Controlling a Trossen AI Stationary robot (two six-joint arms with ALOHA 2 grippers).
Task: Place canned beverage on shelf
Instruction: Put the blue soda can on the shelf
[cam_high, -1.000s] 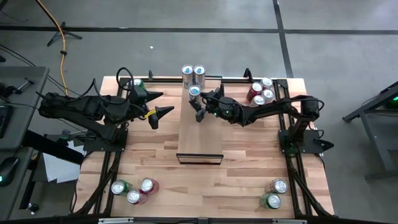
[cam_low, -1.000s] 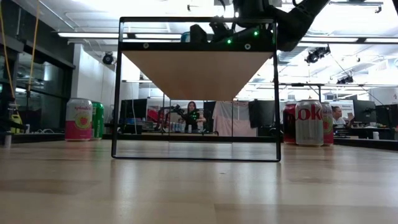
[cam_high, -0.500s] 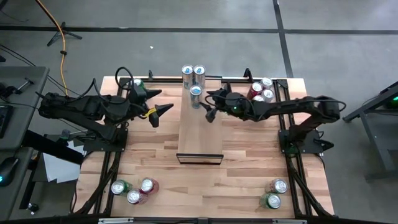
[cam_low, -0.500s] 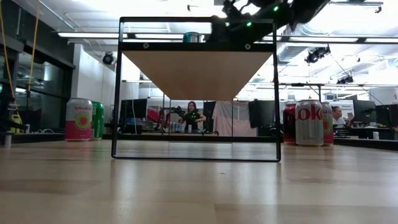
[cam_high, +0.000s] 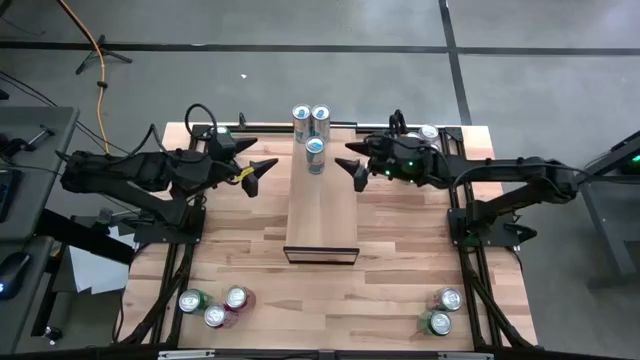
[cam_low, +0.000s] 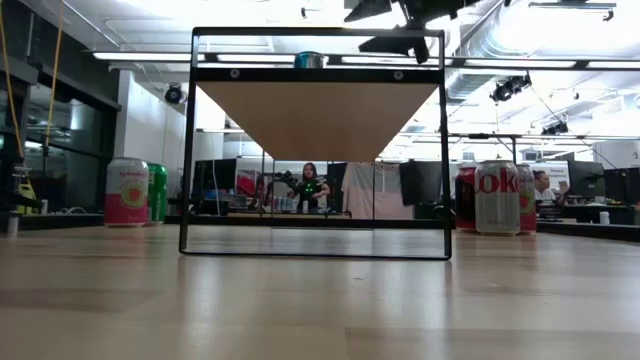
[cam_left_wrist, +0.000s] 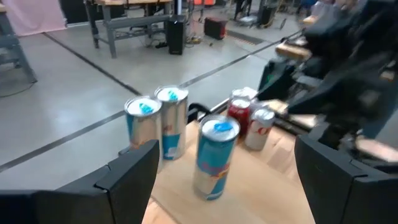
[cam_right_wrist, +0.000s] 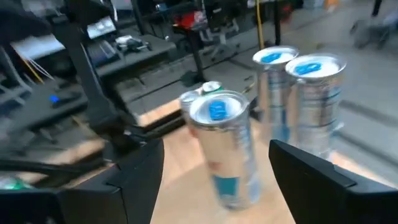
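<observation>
The shelf is a long pale wooden panel on a thin dark frame in the table's middle. Three silver cans with blue tops stand upright on their bases at its far end: one alone and a pair behind it. My right gripper hovers open just right of the lone can, apart from it. Left of the shelf, my left gripper also hangs open in the air with nothing between its fingers; its wrist view looks at the lone can.
Other cans stand in groups on the tabletop: three at the near left, two at the near right, red and silver ones at the far right and a green one at the far left. The shelf's near half is bare.
My right gripper has drawn back from the lone can toward the table's right edge and risen, its fingers staying apart. The can stays upright on the shelf's far end.
</observation>
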